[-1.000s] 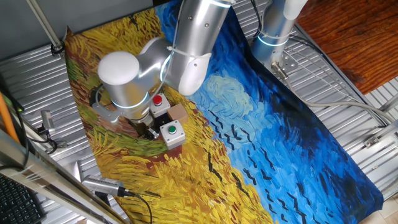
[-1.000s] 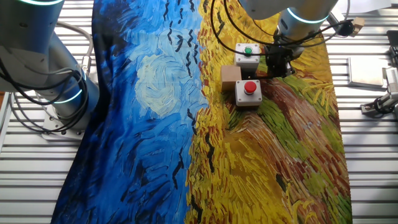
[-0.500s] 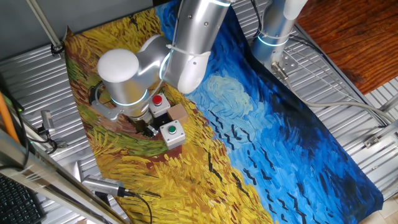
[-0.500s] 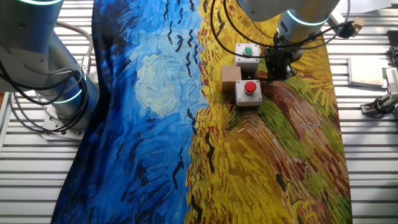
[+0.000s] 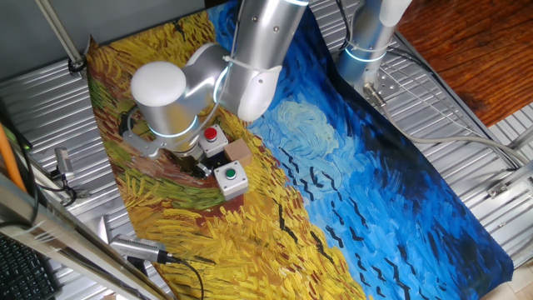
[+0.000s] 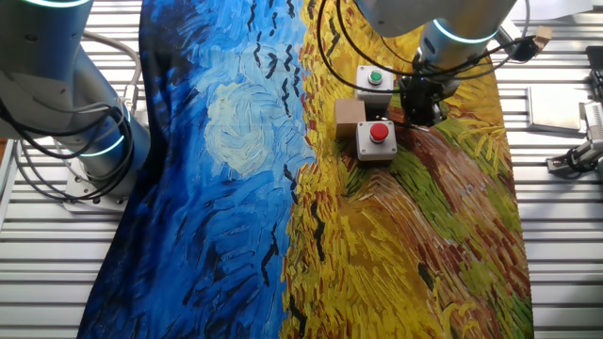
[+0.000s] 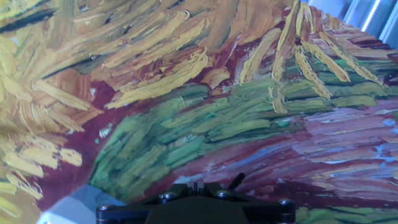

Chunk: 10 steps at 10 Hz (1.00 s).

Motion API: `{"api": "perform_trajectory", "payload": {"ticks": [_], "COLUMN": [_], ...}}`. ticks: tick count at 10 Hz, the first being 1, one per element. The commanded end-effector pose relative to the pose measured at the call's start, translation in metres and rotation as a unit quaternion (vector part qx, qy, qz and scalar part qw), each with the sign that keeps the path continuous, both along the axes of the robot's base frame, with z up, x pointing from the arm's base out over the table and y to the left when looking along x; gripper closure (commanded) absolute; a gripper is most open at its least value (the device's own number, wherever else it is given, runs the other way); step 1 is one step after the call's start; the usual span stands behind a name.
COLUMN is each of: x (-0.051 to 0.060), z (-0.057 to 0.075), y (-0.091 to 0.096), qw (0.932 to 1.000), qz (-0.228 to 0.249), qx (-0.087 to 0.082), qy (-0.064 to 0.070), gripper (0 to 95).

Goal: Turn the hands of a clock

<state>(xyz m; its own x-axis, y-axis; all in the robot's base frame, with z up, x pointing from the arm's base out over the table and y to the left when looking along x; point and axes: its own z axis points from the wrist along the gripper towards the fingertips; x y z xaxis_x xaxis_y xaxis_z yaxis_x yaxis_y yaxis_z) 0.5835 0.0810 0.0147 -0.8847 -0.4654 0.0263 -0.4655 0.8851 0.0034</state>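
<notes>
No clock and no black C-clamp show in any view. My gripper (image 5: 200,170) is low over the painted cloth, beside a grey box with a red button (image 5: 211,136) and a grey box with a green button (image 5: 230,177). In the other fixed view the gripper (image 6: 419,105) is just right of both boxes. In the hand view the fingertips (image 7: 198,185) sit pressed together with nothing seen between them, above green and maroon paint strokes. A grey box corner (image 7: 68,208) shows at the lower left.
A small brown block (image 5: 241,152) lies by the two button boxes; it also shows in the other fixed view (image 6: 349,118). A second arm's base (image 6: 89,141) stands beside the cloth. Tools (image 5: 141,248) lie on the metal table by the cloth's edge.
My wrist has shifted slightly, and the gripper has moved a little from the green-button box toward the red-button box. The boxes have not moved.
</notes>
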Motion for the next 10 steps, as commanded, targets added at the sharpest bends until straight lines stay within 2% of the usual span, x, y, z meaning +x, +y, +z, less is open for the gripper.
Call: {"api": "perform_trajectory", "payload": {"ticks": [1,10], "x": [-0.001,-0.010], "z": [0.001,0.005], "y": [-0.004,-0.022], "qw": [1.0000,0.9998], "qz": [0.005,0.017], "qx": [-0.003,-0.010], "qy": [0.001,0.004], "gripper": [95.0,95.0]}}
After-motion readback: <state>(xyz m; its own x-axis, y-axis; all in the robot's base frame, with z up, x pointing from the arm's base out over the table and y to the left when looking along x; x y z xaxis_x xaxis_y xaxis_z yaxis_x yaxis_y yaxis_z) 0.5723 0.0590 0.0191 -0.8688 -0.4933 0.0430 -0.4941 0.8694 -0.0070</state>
